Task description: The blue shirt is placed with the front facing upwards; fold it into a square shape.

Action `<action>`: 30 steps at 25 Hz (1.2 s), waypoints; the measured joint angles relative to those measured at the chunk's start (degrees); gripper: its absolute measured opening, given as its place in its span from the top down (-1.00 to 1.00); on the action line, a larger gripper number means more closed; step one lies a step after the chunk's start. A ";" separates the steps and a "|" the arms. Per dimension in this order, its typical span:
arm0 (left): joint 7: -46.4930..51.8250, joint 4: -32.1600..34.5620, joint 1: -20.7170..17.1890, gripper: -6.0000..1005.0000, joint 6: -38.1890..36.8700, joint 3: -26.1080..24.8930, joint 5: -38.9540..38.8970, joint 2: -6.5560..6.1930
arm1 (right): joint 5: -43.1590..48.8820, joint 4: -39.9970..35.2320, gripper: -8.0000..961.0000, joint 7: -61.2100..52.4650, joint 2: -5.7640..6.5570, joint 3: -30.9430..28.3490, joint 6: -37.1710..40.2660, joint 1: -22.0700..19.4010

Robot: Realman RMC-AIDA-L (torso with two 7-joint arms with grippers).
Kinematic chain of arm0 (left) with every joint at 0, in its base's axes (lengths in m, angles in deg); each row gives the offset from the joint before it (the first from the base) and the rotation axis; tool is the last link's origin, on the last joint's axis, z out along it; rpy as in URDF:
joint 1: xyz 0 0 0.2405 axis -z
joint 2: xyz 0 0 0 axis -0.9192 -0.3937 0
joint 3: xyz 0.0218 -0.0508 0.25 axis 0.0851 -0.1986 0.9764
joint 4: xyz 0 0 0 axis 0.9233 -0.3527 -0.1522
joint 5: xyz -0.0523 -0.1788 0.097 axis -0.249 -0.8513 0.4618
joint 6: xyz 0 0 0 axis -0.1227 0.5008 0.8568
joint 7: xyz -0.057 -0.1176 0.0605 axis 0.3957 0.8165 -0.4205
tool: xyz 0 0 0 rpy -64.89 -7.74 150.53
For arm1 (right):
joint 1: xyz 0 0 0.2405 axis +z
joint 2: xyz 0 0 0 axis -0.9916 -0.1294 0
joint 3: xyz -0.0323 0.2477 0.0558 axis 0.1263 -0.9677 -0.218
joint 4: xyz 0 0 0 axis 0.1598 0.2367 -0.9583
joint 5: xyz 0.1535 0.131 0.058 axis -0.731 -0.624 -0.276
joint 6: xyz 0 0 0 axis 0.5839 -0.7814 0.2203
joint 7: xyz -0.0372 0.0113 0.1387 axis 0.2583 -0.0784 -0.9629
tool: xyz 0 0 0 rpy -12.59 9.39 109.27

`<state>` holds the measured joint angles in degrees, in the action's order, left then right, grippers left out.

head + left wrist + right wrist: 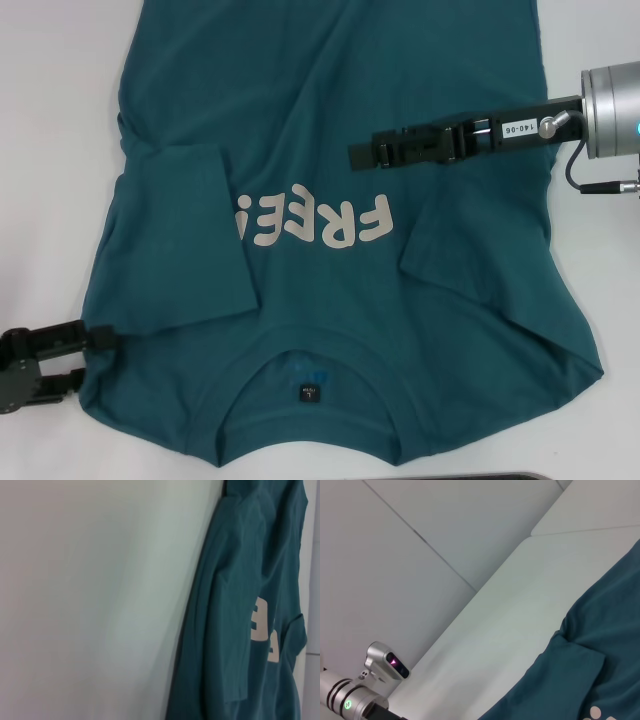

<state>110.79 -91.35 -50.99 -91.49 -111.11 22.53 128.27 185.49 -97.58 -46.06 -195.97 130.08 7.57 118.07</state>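
The blue shirt (330,100) lies flat on the white table, collar and dark tag (309,392) nearest me, with pale "FREE" lettering (315,222) on the chest. Both sleeves are folded inward onto the body, one (185,230) on the left and one (480,250) on the right. My left gripper (88,360) is open at the shirt's near left shoulder edge, its upper finger touching the cloth. My right gripper (358,155) hovers over the chest right of centre, holding nothing visible. The shirt also shows in the left wrist view (235,630) and the right wrist view (600,680).
White table (50,120) shows left of the shirt and at the right (600,300). A dark edge (520,476) lies along the near side. The right wrist view shows the left arm's wrist (350,700) and pale wall panels (445,525).
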 joint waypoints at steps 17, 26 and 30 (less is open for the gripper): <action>0.25 -2.11 -1.37 -0.74 -2.25 -0.61 -0.41 -0.55 | 0.00 0.00 -0.78 -0.29 0.01 0.00 0.02 0.00; 0.26 -2.10 -1.90 -0.74 -2.46 -1.10 0.39 -0.71 | 0.00 0.00 -0.78 -0.34 0.17 0.00 -0.03 0.29; 0.49 -2.11 -2.00 -0.74 -2.46 -1.03 1.14 -0.74 | 0.00 0.00 -0.78 -0.35 0.26 0.00 -0.09 0.36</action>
<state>111.28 -93.46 -52.99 -93.95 -112.14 23.67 127.53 185.49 -97.57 -46.40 -195.71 130.08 7.48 118.43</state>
